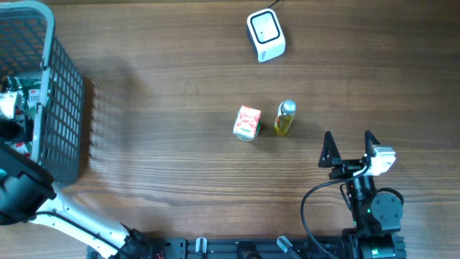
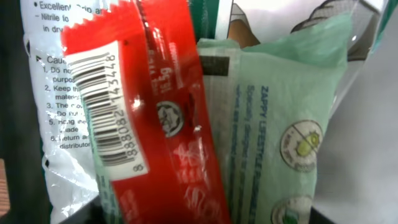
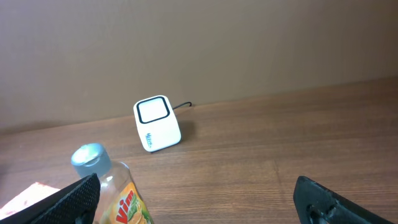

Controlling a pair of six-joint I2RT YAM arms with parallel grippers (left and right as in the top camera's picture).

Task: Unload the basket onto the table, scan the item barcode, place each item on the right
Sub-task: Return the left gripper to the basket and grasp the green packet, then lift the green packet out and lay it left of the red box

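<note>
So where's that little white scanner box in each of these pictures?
Overhead: scanner box near the top edge, right of centre.
Left wrist: not in it.
Right wrist: left of centre, beyond the yellow bottle.
Shared landmark: that bottle, mid-table overhead.

**Wood, Plastic, Shiny Film**

The table [image 1: 180, 180] is matt, grained wood. On it, the scanner [image 1: 266, 34] is smooth white plastic and the bottle [image 1: 285, 119] clear plastic. The basket [image 1: 65, 101] is grey plastic mesh. The red sachet [image 2: 168, 124] is glossy, crinkled film.

Table [image 1: 180, 57]: 1 carton [image 1: 246, 123] just beside 1 yellow bottle [image 1: 284, 119], not touching, mid-table; grey mesh basket [image 1: 65, 108] at left edge holds green pack [image 2: 267, 112] and white printed bag [image 2: 43, 31].
</note>
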